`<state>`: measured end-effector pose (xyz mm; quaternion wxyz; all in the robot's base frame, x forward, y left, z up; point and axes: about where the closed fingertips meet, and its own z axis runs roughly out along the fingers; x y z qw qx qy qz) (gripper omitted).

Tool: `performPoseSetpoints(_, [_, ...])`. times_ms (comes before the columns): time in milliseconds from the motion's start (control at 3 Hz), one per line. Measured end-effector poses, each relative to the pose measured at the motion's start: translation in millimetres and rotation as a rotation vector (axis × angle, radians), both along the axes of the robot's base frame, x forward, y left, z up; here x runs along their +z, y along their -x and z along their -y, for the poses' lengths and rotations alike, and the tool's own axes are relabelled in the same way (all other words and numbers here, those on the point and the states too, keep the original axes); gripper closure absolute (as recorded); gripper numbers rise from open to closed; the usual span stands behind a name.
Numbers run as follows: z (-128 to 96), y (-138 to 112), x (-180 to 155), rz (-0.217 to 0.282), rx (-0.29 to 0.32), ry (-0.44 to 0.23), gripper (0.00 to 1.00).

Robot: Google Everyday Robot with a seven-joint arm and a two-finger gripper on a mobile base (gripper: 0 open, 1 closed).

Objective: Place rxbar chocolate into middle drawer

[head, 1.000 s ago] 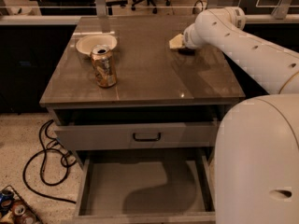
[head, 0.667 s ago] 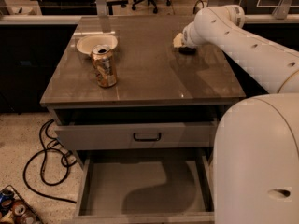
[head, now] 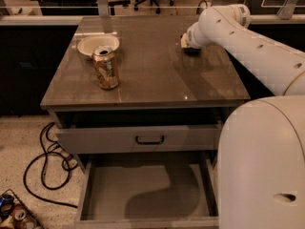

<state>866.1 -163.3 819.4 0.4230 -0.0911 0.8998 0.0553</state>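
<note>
My gripper (head: 185, 41) is at the end of the white arm, down at the far right of the tabletop (head: 157, 75). A small dark flat shape (head: 193, 50) lies on the table right under it. It looks like the rxbar chocolate and is mostly hidden by the gripper. I cannot tell whether the gripper touches it. The middle drawer (head: 95, 185) is pulled wide open at the bottom of the cabinet, with a bare grey floor and only the arm's shadow on it.
A gold drink can (head: 106, 67) stands at the left of the tabletop, with a pale bowl (head: 97, 44) just behind it. A grey drawer front with a black handle (head: 149, 140) sits above the open drawer. Black cables (head: 45, 166) lie on the floor at left. My white base (head: 262, 166) fills the right foreground.
My gripper has closed almost in place over the far right of the tabletop. The can, bowl and drawers have not moved.
</note>
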Motion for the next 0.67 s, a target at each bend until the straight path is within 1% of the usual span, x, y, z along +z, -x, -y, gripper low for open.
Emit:
performPoseSetpoints(333, [1.9, 8.1, 22.4, 0.022, 0.009, 0.038, 1.00])
performPoseSetpoints(667, [2.6, 25.2, 58.5, 0.053, 0.030, 0.095, 1.00])
